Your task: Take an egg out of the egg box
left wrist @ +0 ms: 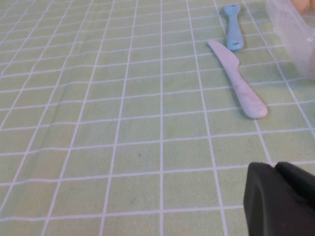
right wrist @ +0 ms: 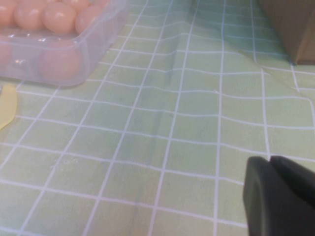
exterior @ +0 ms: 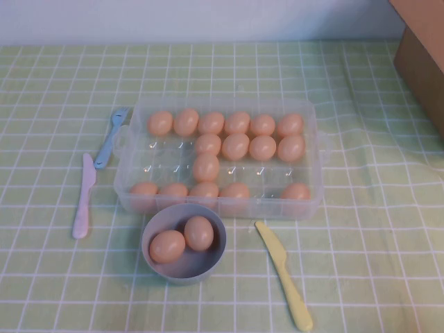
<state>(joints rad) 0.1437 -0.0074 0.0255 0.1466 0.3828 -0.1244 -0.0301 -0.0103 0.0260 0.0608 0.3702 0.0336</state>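
Observation:
The clear plastic egg box (exterior: pixel 222 103) stands mid-table with several peach-orange eggs in its cups, one egg (exterior: pixel 206 167) alone in the middle row. Two more eggs (exterior: pixel 166 245) lie in the grey-blue bowl (exterior: pixel 208 267) just in front of the box. Neither arm shows in the high view. My left gripper (left wrist: pixel 274 166) is shut and empty, low over the cloth, well short of the box corner (left wrist: pixel 295 24). Over bare cloth, my right gripper (right wrist: pixel 269 158) is also shut and empty, away from the box (right wrist: pixel 93 54) and its eggs (right wrist: pixel 58 17).
Left of the box lie a pink knife (exterior: pixel 83 198) and a blue fork (exterior: pixel 111 137), both also in the left wrist view: knife (left wrist: pixel 238 81), fork (left wrist: pixel 234 29). A yellow knife (exterior: pixel 284 274) lies front right. A brown cardboard box (exterior: pixel 423 55) stands at the far right.

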